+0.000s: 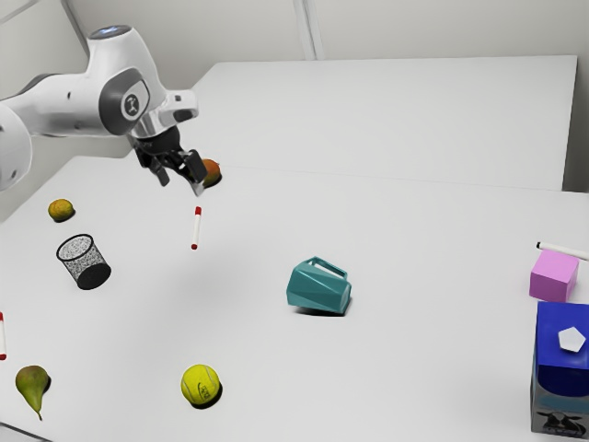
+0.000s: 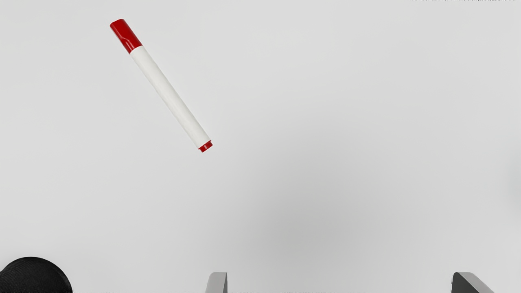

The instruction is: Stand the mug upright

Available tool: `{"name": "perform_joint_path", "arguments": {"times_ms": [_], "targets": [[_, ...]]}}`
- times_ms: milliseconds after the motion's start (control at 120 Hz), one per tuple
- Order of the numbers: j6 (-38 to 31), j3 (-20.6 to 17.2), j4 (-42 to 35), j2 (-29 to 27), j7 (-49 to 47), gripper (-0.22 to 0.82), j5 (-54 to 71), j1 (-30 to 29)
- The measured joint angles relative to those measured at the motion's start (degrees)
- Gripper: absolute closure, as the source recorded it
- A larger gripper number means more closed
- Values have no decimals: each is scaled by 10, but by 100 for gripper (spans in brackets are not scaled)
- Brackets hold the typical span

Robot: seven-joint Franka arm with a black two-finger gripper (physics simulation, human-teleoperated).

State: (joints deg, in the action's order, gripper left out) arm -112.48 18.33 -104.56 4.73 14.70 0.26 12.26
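Observation:
The teal mug (image 1: pixel 318 287) lies on its side on the white table (image 1: pixel 405 368), its handle facing up, near the middle of the exterior view. Up and to the left of it there, my gripper (image 1: pixel 181 184) hangs above the table, well apart from the mug. In the wrist view the two fingertips of the gripper (image 2: pixel 339 283) stand wide apart, with bare table visible between them.
A red-capped marker (image 1: pixel 196 228) (image 2: pixel 169 95) lies between gripper and mug. A mesh cup (image 1: pixel 84 262), yellow fruit (image 1: pixel 61 210), pear (image 1: pixel 33 387) and tennis ball (image 1: pixel 201 385) are toward the exterior view's left; a pink block (image 1: pixel 553 276) and blue carton (image 1: pixel 563 368) stand right.

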Motion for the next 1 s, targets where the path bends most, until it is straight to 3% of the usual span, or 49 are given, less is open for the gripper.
{"name": "perform_joint_path", "arguments": {"times_ms": [167, 600, 1000], "targets": [[3, 4, -8, 1, -9, 0, -30, 6], [30, 10, -83, 53, -17, 0, -289, 57], [15, 13, -85, 109, -18, 0, -426, 90]]}}
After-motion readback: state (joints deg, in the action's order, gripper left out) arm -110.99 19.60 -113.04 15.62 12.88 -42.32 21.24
